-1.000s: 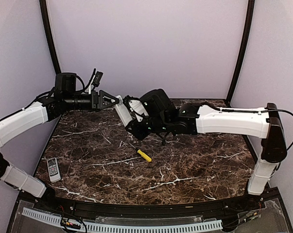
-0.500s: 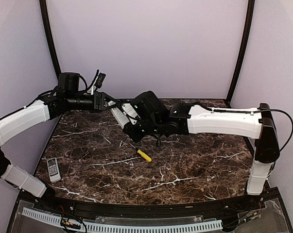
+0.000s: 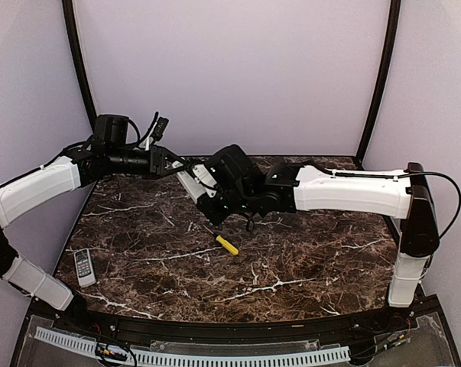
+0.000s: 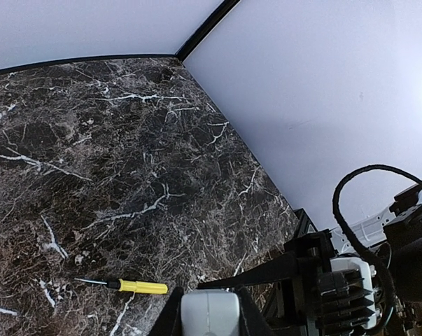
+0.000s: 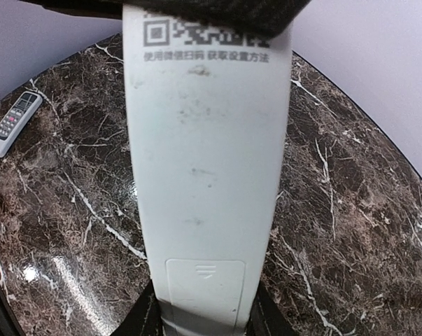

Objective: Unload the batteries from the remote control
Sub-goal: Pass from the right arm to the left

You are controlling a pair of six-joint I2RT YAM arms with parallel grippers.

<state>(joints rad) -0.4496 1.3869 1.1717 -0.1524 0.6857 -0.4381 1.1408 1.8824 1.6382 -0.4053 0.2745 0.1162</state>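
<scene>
**Remote control clamped at both ends, cover shut**

No sight of the batteries in any view; only the closed battery cover, low on the back of the white remote control. Upper end of that back cut across by the dark left gripper, just above the QR code and a line of Chinese print. Lower end lost past the bottom edge of the right wrist view, between the fingers of the right gripper. From above, much of the remote control masked by the right arm's wrist; only a short white stretch on show there.

Against a second ago: left gripper then spread wide and short of the remote control's end, now closed down onto it, fingers tight on either side. Right arm swung a little toward the left edge, remote control only turned slightly. Right gripper as before, clamped on the cover end. Yellow-handled screwdriver and small grey remote in the same spots.

Placement: remote control in the air, tilted, over the far middle of the marble surface, bridging the two grippers. Screwdriver flat near the centre, beneath the right gripper. Small grey remote flat near the left edge toward the near left corner, well apart from the rest.
</scene>
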